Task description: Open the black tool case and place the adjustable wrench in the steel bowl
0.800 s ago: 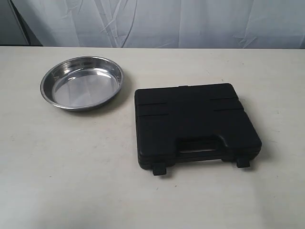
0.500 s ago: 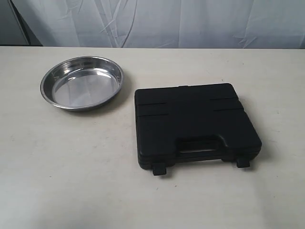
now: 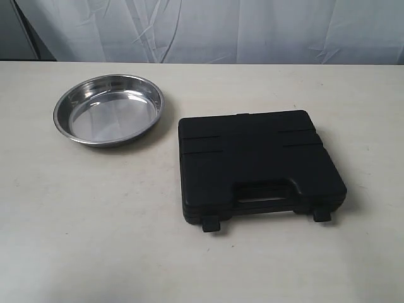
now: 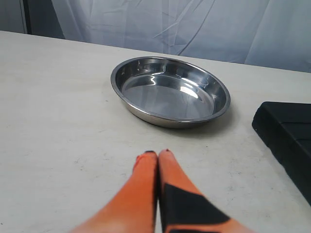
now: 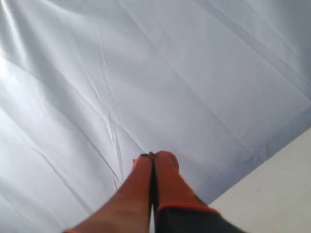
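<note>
The black tool case (image 3: 259, 165) lies closed on the table at centre right, its handle slot and two clasps facing the front edge. One corner of the case (image 4: 286, 138) shows in the left wrist view. The adjustable wrench is hidden. The steel bowl (image 3: 108, 109) sits empty at the back left, and the bowl (image 4: 170, 90) fills the middle of the left wrist view. My left gripper (image 4: 157, 153) is shut and empty, hovering over bare table short of the bowl. My right gripper (image 5: 153, 155) is shut, pointing at the white backdrop. Neither gripper appears in the exterior view.
A white cloth backdrop (image 3: 208, 28) hangs behind the table's far edge. The pale table top (image 3: 95, 214) stretches left and in front of the case. A dark vertical post (image 4: 41, 17) stands at the backdrop's edge.
</note>
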You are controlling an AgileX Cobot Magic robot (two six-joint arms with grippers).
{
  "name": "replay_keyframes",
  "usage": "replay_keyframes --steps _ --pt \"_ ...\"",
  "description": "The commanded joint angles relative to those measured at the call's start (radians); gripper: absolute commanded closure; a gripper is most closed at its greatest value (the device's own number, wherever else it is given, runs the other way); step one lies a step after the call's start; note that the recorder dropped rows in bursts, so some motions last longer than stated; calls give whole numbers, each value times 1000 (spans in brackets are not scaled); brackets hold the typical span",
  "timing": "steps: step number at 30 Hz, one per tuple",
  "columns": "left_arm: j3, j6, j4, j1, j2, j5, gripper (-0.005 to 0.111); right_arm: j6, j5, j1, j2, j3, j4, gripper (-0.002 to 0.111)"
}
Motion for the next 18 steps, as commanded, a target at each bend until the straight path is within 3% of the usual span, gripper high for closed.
replay_keyframes --steps 1,6,10,14,18 --pt "4 0 2 0 -4 -2 107 18 34 -4 -5 -37 14 108" --pt "4 0 2 0 -4 -2 107 9 278 -4 98 -215 -229 108" --pt "4 0 2 0 -4 -2 107 -23 640 -4 384 -486 -580 108" --pt "4 0 2 0 -4 -2 107 -325 885 -4 692 -762 -674 108" --pt "4 0 2 0 -4 -2 107 -669 952 -4 951 -982 -620 108"
